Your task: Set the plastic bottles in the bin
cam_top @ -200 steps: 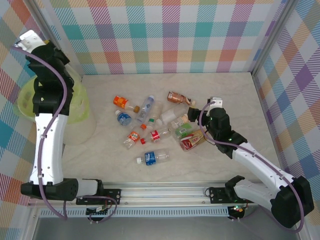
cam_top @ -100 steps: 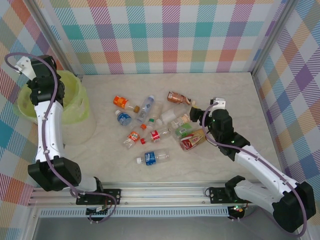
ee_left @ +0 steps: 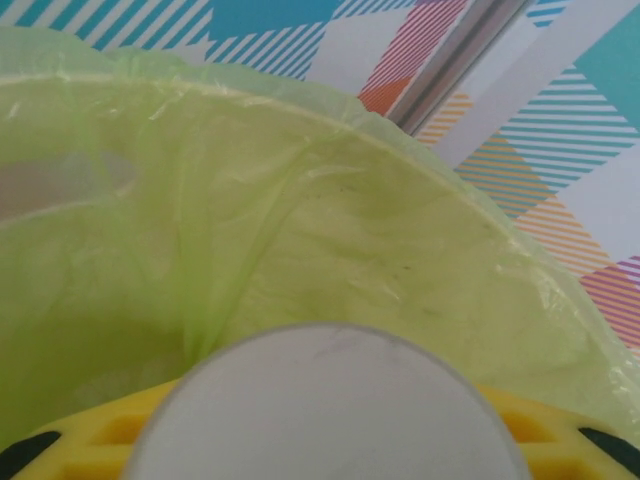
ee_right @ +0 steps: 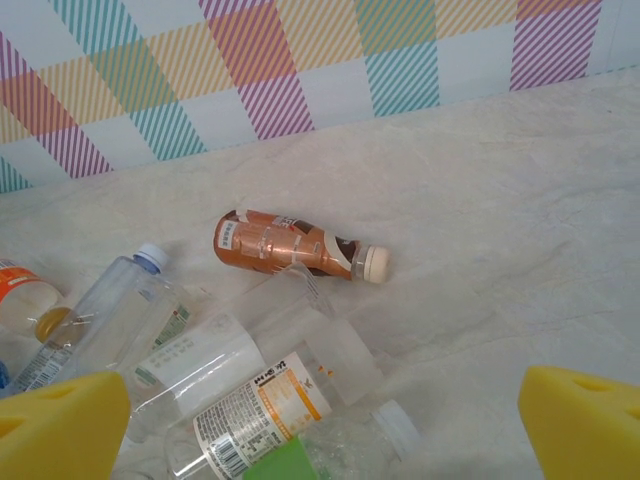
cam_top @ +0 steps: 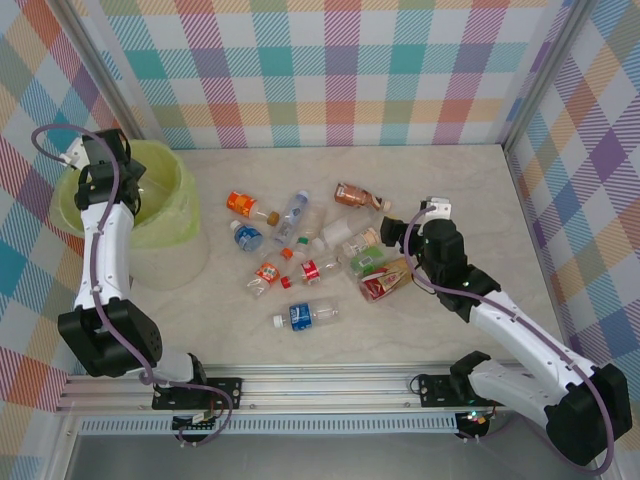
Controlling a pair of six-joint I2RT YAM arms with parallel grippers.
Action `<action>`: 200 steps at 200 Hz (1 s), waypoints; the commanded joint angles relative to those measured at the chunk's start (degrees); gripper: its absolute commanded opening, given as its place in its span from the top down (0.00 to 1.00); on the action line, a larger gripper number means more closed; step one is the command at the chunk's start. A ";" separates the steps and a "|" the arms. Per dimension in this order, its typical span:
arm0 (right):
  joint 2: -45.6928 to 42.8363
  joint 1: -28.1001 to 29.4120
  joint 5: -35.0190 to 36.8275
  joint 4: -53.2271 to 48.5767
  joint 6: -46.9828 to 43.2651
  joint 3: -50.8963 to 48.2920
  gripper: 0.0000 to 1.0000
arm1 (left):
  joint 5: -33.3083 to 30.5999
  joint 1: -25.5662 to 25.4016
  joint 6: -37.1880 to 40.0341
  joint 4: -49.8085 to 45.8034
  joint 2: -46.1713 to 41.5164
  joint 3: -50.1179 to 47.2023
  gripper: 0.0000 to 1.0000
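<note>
Several plastic bottles point(cam_top: 310, 270) lay on their sides in a loose cluster at the middle of the pale table point(cam_top: 470, 180), all of them outside the bin point(cam_top: 172, 250). The bin stood at the table's left edge, well apart from the cluster, and was lined with a yellow-green bag point(ee_left: 350, 230).

The left gripper point(cam_top: 122, 180) hung over the bin's mouth. From the left wrist, its yellow fingers point(ee_left: 95, 432) showed at the bottom edge with a pale round thing point(ee_left: 320, 400) between them, too close and blurred to name. I could not tell whether the jaws were gripping it or standing free of it.

The right gripper point(cam_top: 392, 232) sat at the right side of the cluster. Its yellow pads point(ee_right: 60, 425) stood wide apart with nothing between them, so the jaws were open and empty. Ahead of it lay a brown bottle point(ee_right: 290, 250) with a cream cap, on its own near the checked wall point(ee_right: 300, 60). Nearer the pads were a clear bottle point(ee_right: 110, 320) with a pale blue cap and a white-labelled bottle point(ee_right: 260, 405), close together. A blue-labelled bottle point(cam_top: 305, 315) lay apart at the near side of the cluster.
</note>
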 commanded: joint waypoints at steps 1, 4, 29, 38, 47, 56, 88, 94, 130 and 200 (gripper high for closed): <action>-0.02 -0.13 1.28 -0.34 1.74 -1.05 0.00 | 2.24 0.22 0.29 1.09 -0.93 1.15 0.41; 0.05 -0.13 1.36 -0.33 1.89 -1.21 0.00 | 2.37 0.29 0.45 1.22 -1.00 1.13 0.40; 0.40 -0.13 2.21 -1.27 2.91 -1.49 0.00 | 4.15 0.21 1.18 1.91 -1.58 1.55 0.27; 0.40 -0.18 2.50 -1.78 2.96 -1.56 0.00 | 5.40 0.24 1.16 2.49 -1.85 1.52 0.24; 0.42 -0.16 2.92 -2.32 3.21 -1.53 0.00 | 7.03 0.20 1.16 3.23 -2.41 1.21 0.20; 0.44 -0.30 3.12 -2.99 3.26 -1.58 0.00 | 8.94 0.21 1.22 4.27 -3.16 0.84 0.17; 0.34 -1.40 1.28 -6.01 5.47 -1.52 0.00 | 14.37 -0.44 1.62 6.02 -5.64 0.92 0.03; 0.25 -1.83 0.54 -6.76 6.41 -1.54 0.00 | 15.86 -0.60 1.54 6.32 -6.13 1.01 0.01; 1.77 -4.95 -3.36 -12.95 12.63 -1.37 0.00 | 24.34 -3.69 2.53 10.36 -9.57 1.00 0.00; 6.09 -5.57 -13.07 -22.20 28.70 -0.83 0.00 | 35.59 -18.72 6.55 12.87 -11.14 -0.41 0.00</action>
